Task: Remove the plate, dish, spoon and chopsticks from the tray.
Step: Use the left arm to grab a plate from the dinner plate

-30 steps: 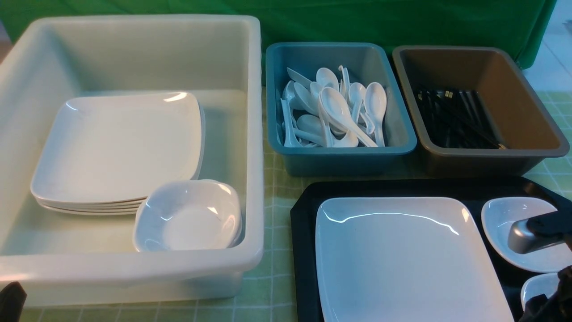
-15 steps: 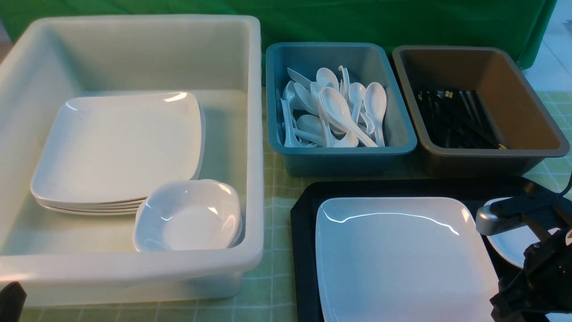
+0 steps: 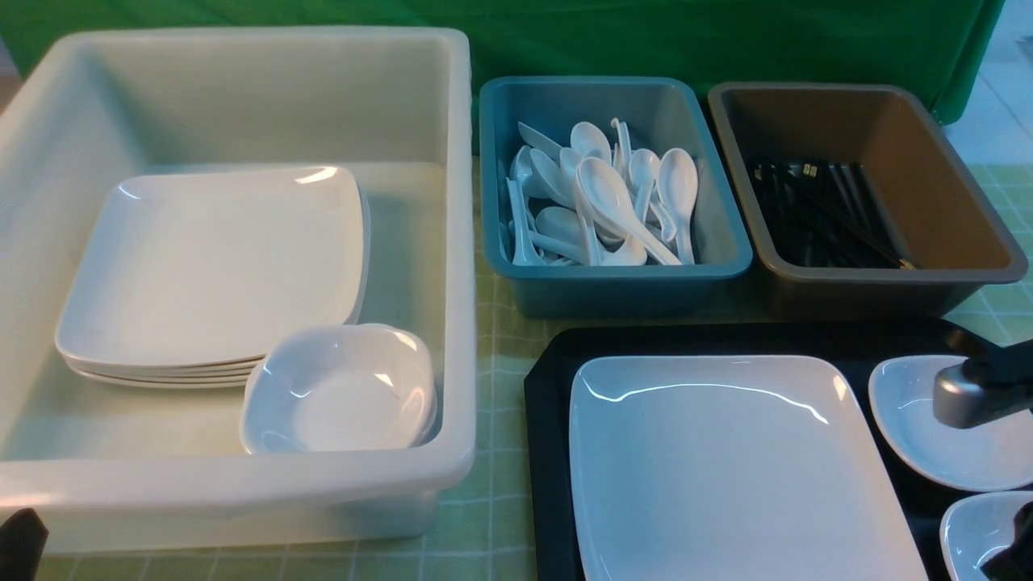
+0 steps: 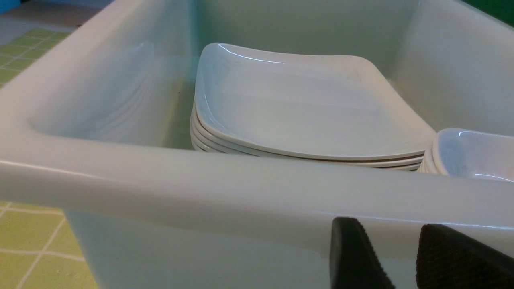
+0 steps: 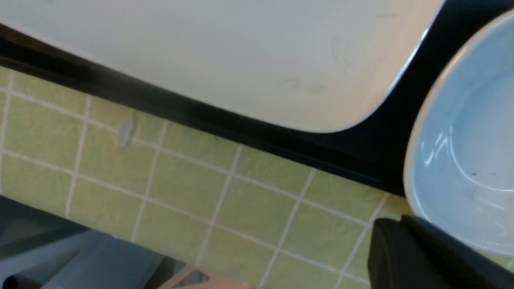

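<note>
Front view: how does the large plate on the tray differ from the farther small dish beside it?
The plate is far wider than the dish. The plate is square and nearly flat; the dish is rounder and deeper. Nothing covers the plate, while the right arm overlaps the dish. Both are glossy white and sit on the black tray.

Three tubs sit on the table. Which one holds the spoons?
The teal tub in the middle, full of white spoons. The big white tub holds plates; the brown tub holds black chopsticks.
</note>
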